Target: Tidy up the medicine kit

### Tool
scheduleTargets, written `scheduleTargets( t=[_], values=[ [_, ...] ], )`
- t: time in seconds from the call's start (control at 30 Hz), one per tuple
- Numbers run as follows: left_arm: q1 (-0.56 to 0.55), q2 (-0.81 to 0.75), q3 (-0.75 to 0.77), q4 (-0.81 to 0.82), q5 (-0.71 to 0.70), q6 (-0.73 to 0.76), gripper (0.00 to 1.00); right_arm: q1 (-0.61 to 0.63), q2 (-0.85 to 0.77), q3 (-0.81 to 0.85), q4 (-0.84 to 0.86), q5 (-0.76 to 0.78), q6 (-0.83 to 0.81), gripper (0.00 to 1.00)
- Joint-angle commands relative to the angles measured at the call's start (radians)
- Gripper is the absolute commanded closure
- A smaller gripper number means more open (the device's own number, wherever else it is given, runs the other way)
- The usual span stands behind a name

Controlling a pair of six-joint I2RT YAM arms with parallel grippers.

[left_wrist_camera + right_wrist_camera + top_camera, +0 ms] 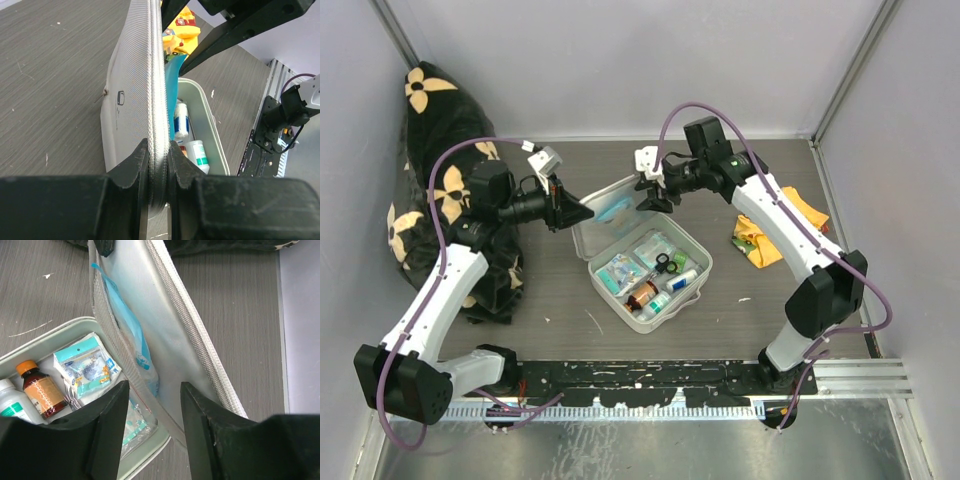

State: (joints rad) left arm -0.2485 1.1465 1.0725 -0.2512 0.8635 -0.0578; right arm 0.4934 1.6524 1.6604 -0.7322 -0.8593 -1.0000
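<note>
A: Left gripper (159, 172)?
B: Pinched on the lid (132, 100) rim of the medicine kit (703, 258). Right gripper (154, 405) has its jaws parted, empty, above the lid.
A: Kit?
B: Open, mid-table (560, 300). Tray: one brown bottle (42, 390), two white bottles (181, 120), one scissors (663, 263). Lid: one blue packet (131, 335).

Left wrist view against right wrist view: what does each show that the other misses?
Left wrist only: the outer lid face of the medicine kit with its dark mark, the orange-yellow cloth, and the left hand pinching the lid's zipped rim. Right wrist only: the lid's inner pocket, a brown bottle, a sachet pack, and the gap of the open right hand. Both: the zipped rim, the blue packet in the lid, the kit's open tray.
</note>
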Motion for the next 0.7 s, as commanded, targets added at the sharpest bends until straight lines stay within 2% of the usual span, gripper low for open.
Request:
scheduleTargets(
  t=[0.0,0.23,0.47,0.53,0.67],
  values=[
    [-0.002,-0.033,-0.004,0.02,0.015,0.01,1.0,-0.001,-0.09,0.016,0.073,-0.008,0.058,0.47],
    [-0.002,-0.031,-0.009,0.023,0.009,0.015,1.0,0.035,-0.108,0.021,0.098,-0.019,0.127,0.44],
    [-0.003,-0.034,-0.013,0.024,0.01,0.015,1.0,0.077,-0.083,0.04,0.1,-0.001,0.148,0.46],
    [-0.002,-0.036,-0.011,0.024,0.01,0.015,1.0,0.08,-0.075,0.048,0.1,0.001,0.152,0.49],
    [-0.003,-0.039,-0.013,0.023,0.009,0.015,1.0,0.082,-0.06,0.061,0.1,0.025,0.154,0.68]
  ],
)
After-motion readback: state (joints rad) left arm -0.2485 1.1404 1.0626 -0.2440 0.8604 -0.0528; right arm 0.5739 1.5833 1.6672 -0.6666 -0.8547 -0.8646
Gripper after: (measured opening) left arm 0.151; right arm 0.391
